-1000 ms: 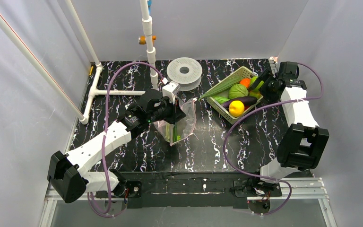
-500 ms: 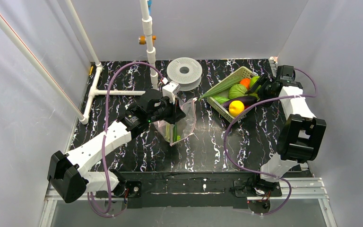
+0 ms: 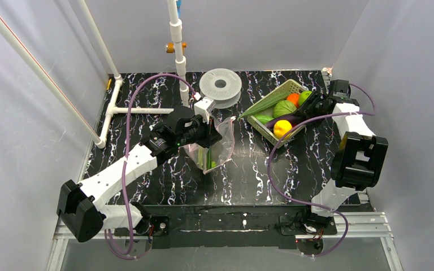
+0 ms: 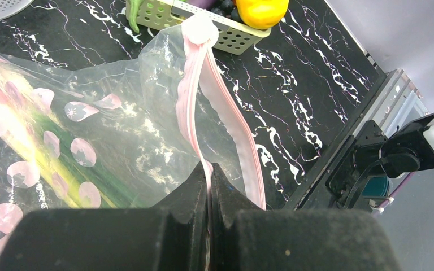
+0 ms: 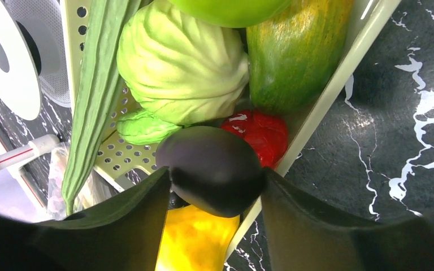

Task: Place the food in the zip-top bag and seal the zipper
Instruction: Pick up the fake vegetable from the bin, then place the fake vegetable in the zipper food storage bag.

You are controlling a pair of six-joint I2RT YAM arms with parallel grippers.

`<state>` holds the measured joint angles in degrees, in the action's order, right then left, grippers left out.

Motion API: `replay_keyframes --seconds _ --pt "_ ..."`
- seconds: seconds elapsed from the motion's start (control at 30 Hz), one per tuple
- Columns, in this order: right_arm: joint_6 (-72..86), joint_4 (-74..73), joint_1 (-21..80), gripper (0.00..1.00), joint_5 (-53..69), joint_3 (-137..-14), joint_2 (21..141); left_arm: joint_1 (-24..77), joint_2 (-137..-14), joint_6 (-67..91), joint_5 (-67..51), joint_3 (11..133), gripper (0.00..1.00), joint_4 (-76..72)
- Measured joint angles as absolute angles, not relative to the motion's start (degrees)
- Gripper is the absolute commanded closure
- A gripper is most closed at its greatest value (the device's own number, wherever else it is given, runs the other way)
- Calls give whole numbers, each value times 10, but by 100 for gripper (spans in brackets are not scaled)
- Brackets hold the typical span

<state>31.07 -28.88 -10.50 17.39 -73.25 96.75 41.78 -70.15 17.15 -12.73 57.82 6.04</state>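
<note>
Nearest to the bases, the left gripper (image 4: 209, 169) is pressed together on the narrow pink zipper strip (image 4: 230, 121) of the crinkly clear zip-top bag (image 4: 118, 130), which stands in the middle of the black marbled table (image 3: 248, 175) with its mouth turned toward the basket. A long green and yellowish stalk (image 4: 45, 158) shows through the plastic. For this step, I think the left arm should hold the mouth high and wide, because only one lip is pinched and the other hangs loose. Further away on the right, the right gripper (image 5: 215, 189) is down in the yellow-green lattice basket (image 5: 329, 97), one finger on each side of the dark purple eggplant (image 5: 209, 158) and seemingly touching it, though I cannot tell if the hold is firm. A straight lift seems best, since the basket wall is just beside one finger and could be dragged. The red piece (image 5: 257, 132) lies against the eggplant, the yellow piece (image 5: 198, 237) sits under its near end, and either may roll. The thin purple cable (image 3: 268, 169) of the right arm loops across the basket's near corner and could catch. Behind the eggplant are the small green piece (image 5: 144, 127), the pale green round head (image 5: 181, 62) and the long ridged green pod (image 5: 99, 90). At the far edge are a white perforated spool (image 3: 220, 84) and a white plastic pipe (image 3: 176, 45), both away from the route.
</note>
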Motion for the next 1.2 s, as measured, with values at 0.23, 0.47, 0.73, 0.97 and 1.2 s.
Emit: replay_keyframes --seconds 0.23,0.47,0.73,0.97,1.2 --pt "318 -273 -108 72 193 -732 974 418 -705 171 -128 578 100 60" --pt "338 -272 -108 88 197 -753 974 418 -707 171 -129 578 100 60" --pt "391 -237 -107 99 190 -763 942 418 -707 171 -129 578 100 60" --pt "452 -135 -107 99 149 -671 823 418 -707 172 -129 579 100 60" --pt "488 -25 -107 99 143 -566 719 418 -707 172 -129 579 100 61"
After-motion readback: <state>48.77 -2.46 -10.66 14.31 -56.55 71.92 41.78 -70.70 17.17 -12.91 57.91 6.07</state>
